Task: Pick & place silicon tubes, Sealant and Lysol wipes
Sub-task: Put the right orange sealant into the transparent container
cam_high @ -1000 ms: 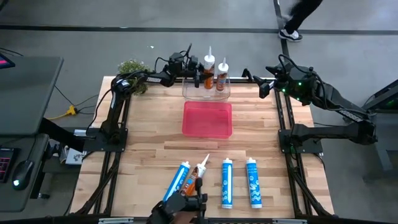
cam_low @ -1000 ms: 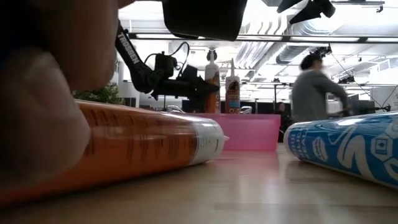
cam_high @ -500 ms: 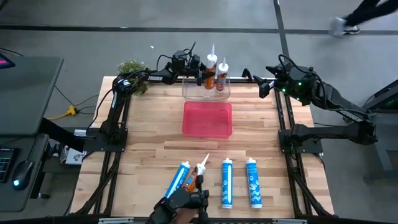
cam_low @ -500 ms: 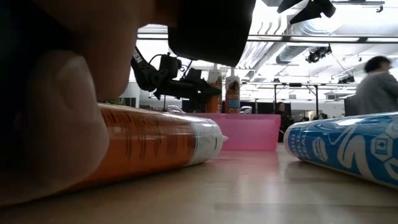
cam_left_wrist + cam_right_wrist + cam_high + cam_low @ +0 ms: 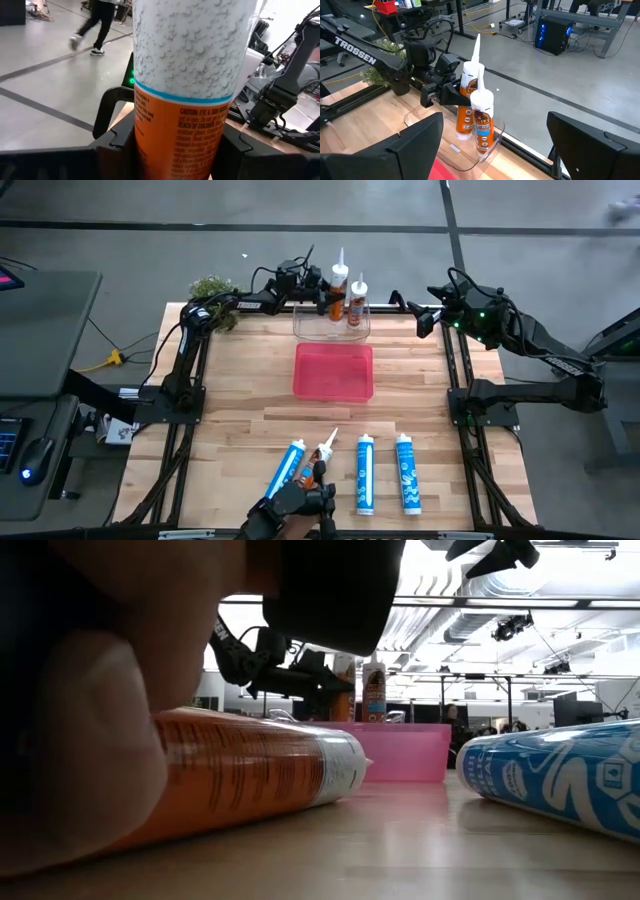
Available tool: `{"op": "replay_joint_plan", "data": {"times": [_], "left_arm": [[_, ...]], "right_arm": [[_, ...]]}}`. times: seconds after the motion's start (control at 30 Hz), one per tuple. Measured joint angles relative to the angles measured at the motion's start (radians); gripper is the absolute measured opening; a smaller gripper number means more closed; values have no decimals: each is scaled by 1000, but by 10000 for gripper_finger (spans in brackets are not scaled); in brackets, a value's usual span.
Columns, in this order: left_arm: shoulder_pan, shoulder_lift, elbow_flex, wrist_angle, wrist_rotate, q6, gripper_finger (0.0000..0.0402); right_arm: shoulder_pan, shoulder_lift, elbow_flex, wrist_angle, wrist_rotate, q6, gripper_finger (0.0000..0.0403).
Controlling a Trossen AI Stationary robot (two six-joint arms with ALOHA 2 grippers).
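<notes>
My left gripper (image 5: 325, 298) is shut on an orange-and-white sealant tube (image 5: 338, 283), upright in the clear bin (image 5: 304, 330) at the table's far edge. A second tube (image 5: 356, 300) stands in the same bin beside it. My right gripper (image 5: 425, 317) waits open and empty to the right of the bin. Near the front edge lie three blue-and-white tubes (image 5: 287, 468) (image 5: 365, 473) (image 5: 406, 472) and an orange tube (image 5: 318, 460). A person's hand (image 5: 295, 505) lies on the orange tube's near end. My left gripper pinches the tube's orange body (image 5: 150, 145) between its two fingers, below the white upper part. The fingers come level from the table's left side and lie across the tube (image 5: 465, 97). The tube stands upright; whether its base rests on the bin's floor I cannot tell.
A pink bin (image 5: 334, 346) stands in the middle of the table, with bare wood around it. A green plant (image 5: 210, 288) sits at the far left corner. In the low view the person's hand (image 5: 90, 740) fills the left foreground.
My left gripper has gone a little toward the table's right edge with the upright tube. The person's hand at the near edge has moved farther over the orange tube. A person walking beyond the table has left the view.
</notes>
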Motion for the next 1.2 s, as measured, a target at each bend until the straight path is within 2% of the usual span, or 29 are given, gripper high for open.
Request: {"op": "replay_joint_plan", "data": {"times": [0.3,0.47,0.53,0.9,1.2], "left_arm": [[0,0,0,-16,-45,-5,158],[0,0,0,-22,-73,-15,233],[0,0,0,-22,-76,-15,246],[0,-1,0,-25,-75,-15,218],[0,-1,-1,-13,-24,7,217]], "right_arm": [[0,0,0,0,0,-3,353],[0,0,0,0,0,-3,353],[0,0,0,0,0,-4,353],[0,0,0,0,2,-11,353],[0,0,0,0,3,-23,353]]}}
